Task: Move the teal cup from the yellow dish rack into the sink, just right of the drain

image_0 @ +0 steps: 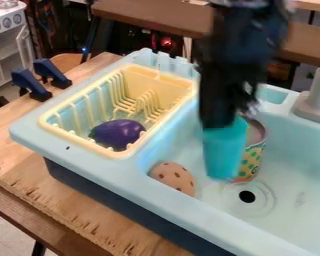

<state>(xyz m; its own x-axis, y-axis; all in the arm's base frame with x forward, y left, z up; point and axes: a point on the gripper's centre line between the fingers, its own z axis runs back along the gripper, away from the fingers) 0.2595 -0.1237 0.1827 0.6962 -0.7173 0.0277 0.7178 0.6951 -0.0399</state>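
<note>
Evidently the jaws are pinching the turquoise cup (pixel 224 152), which hangs directly beneath them, long axis near vertical, within the sink basin (pixel 289 200). The patterned can (pixel 254 157) stands right behind it; the spotted toy (pixel 173 178) lies toward the basin's near wall.

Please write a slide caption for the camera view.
Black gripper holding a turquoise cup by a patterned can in a toy sink, with an eggplant in the rack.

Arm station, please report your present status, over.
Gripper holding turquoise cup over sink. Patterned can close behind cup, contact unclear. Spotted brown object by near sink wall.
</note>
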